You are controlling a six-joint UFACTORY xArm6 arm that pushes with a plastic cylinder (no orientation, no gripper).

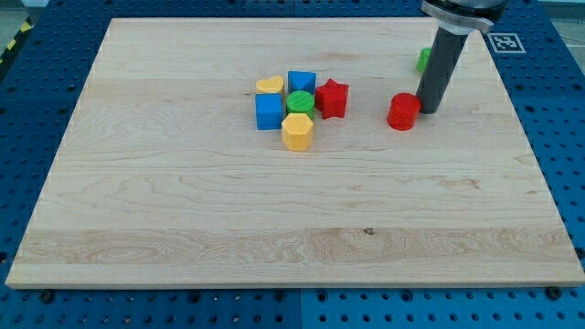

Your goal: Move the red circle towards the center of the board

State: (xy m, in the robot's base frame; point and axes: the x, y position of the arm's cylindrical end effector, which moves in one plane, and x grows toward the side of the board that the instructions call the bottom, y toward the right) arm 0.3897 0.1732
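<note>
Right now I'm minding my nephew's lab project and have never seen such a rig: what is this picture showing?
One camera looks down at a wooden board on a blue perforated table. The dark rod is the arm's pushing stick; my tip sits just right of the red circle, about touching it. Nothing is held; blocks only get pushed. Left of it is a cluster: red star, green circle, a blue cube, a blue triangle, yellow hexagon, yellow heart. A green block peeks from behind the rod.
</note>
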